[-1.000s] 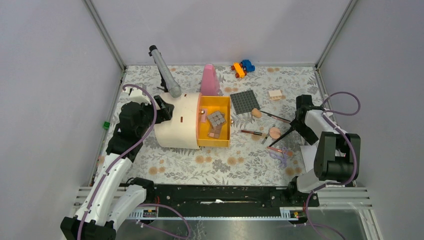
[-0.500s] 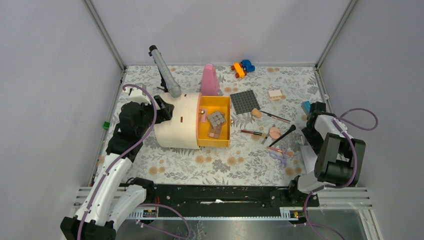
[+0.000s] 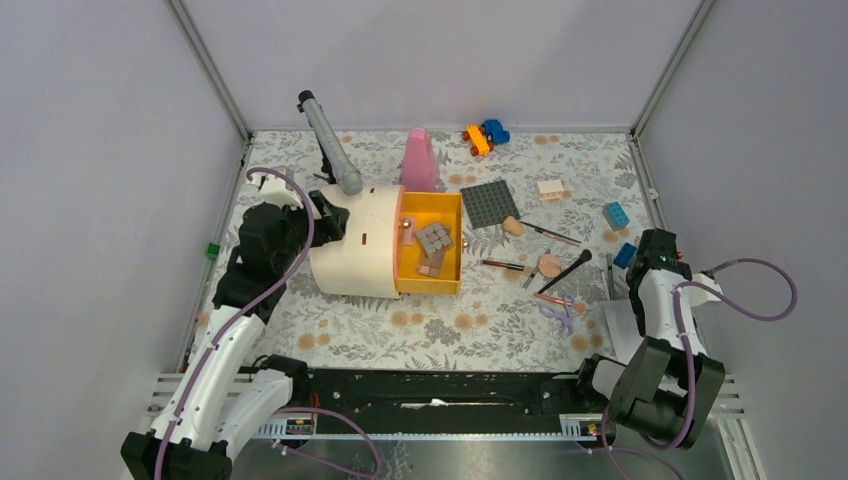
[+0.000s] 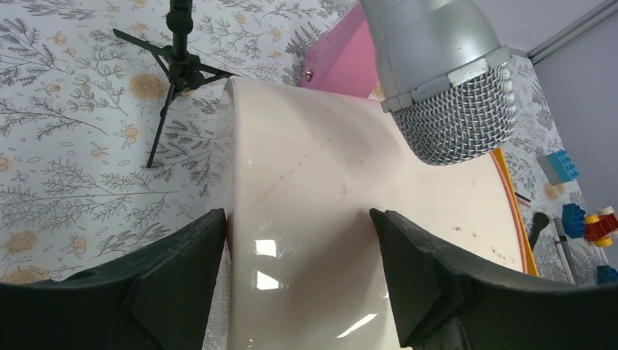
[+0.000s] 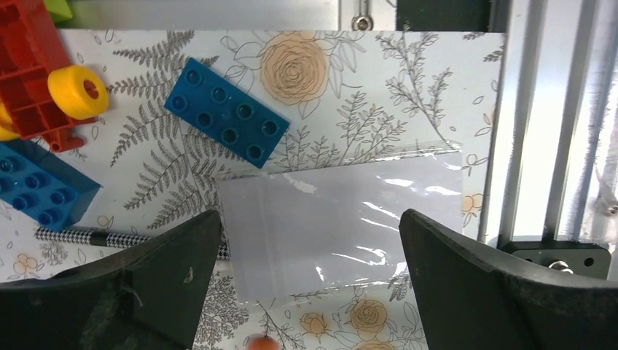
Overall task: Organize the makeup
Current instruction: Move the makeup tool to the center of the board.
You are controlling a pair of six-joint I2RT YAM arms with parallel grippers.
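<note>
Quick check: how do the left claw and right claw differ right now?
The left claw is set narrower, fingers straddling the cream organiser, grip unclear; the right claw gapes wide open around nothing. The left claw sits at the table's left; the right claw hovers over a clear plastic bag beside a blue brick. Neither holds makeup.

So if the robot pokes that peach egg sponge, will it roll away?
Probably a little. The peach sponge is egg-shaped and rounded, so a push would likely send it wobbling off in a curve. It looks like soft foam, so it is probably very light and would squash rather than break.
</note>
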